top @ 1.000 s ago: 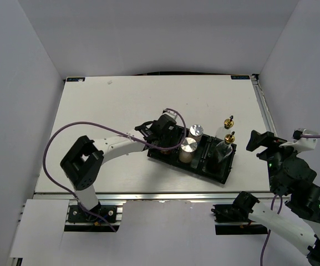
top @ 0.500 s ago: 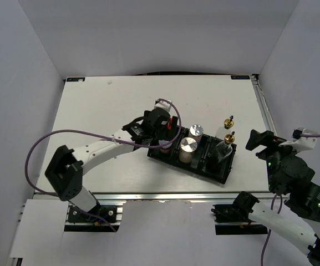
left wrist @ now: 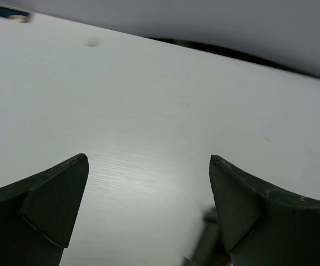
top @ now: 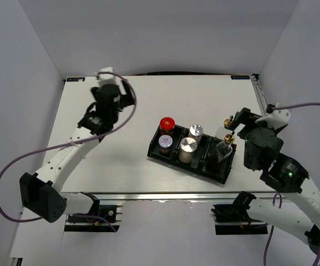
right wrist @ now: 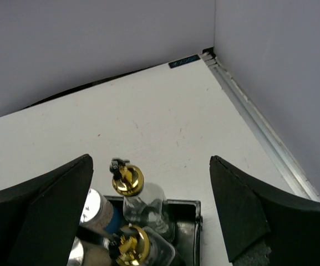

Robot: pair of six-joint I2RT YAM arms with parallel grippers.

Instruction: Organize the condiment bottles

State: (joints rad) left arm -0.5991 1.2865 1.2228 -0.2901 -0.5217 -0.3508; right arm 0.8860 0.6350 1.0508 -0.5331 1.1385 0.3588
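The black tray (top: 173,157) sits mid-table and holds all the bottles. The red-capped brown jar (top: 166,124) and the small pale-lidded jar (top: 165,142) stand in its left compartment. Two silver-capped shakers (top: 196,131) (top: 188,146) stand in the middle. Two clear bottles with gold pourers (top: 228,121) (top: 229,137) stand at the right end. My left gripper (top: 115,91) is open and empty, raised over the far left table; its wrist view (left wrist: 148,160) shows bare table between the fingers. My right gripper (top: 242,119) is open above and just right of the gold-topped bottles (right wrist: 127,178) (right wrist: 129,245).
The metal rail of the table's right edge (right wrist: 265,133) runs close to my right gripper. Grey walls enclose the table on three sides. A shaker top (right wrist: 96,205) and the tray's corner (right wrist: 196,206) show in the right wrist view.
My left gripper let go of the red-capped jar in the tray's left compartment and swung up and away to the far left. My right gripper moved in toward the tray's right end.
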